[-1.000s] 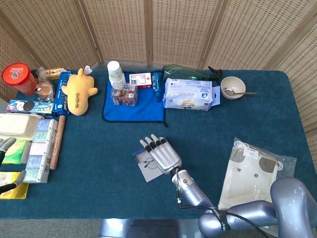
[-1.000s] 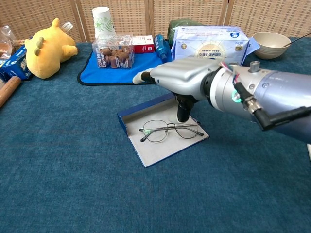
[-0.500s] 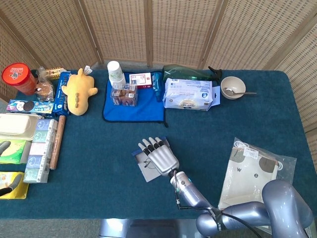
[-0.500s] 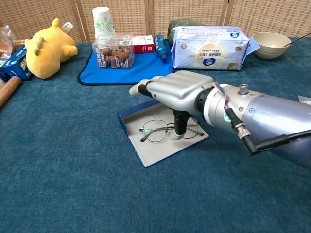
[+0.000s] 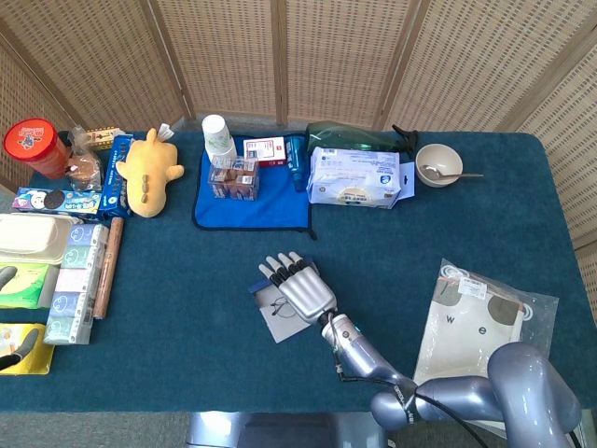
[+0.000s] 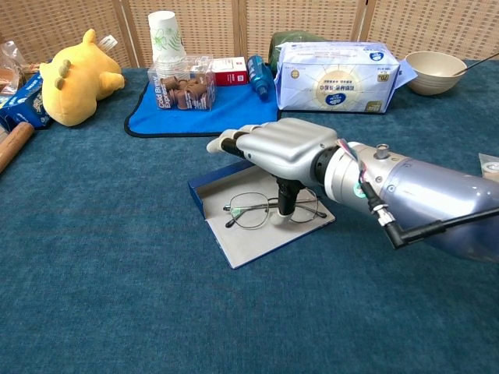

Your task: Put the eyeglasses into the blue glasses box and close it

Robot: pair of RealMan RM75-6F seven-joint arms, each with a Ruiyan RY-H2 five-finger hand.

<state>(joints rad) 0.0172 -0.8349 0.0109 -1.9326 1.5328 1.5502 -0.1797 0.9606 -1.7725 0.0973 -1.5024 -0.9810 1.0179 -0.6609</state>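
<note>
- The blue glasses box (image 6: 234, 222) lies open on the counter (image 6: 117, 296), just in front of the blue cloth (image 6: 234, 101).
- The eyeglasses (image 6: 253, 210) rest inside the box, on its pale inner surface, with the lenses facing up.
- The right hand (image 6: 273, 148) hovers palm down over the box; its fingers (image 6: 226, 142) are stretched flat and side by side toward the blue cloth. The thumb points down and touches the frame near the bridge. Nothing is held in this hand.
- At the left edge of the head view, far from the box, only a small grey part of the left hand (image 5: 7, 276) shows; I cannot tell how its fingers lie.
- On the blue cloth stand a paper cup (image 6: 164, 35) and a clear container (image 6: 185, 84) with brown pieces; its label is not readable for me.
- Right of the cloth lies a white and blue packet (image 6: 339, 66); its printed text is too small to read.
- Right of the packet is a bowl (image 6: 435, 72) with a spoon.
- Left of the cloth lies a yellow plush toy (image 6: 76, 78).
- To the right of the box, near the counter edge, lies a clear bag (image 5: 476, 322) with the letters "w" and "e" visible.
</note>
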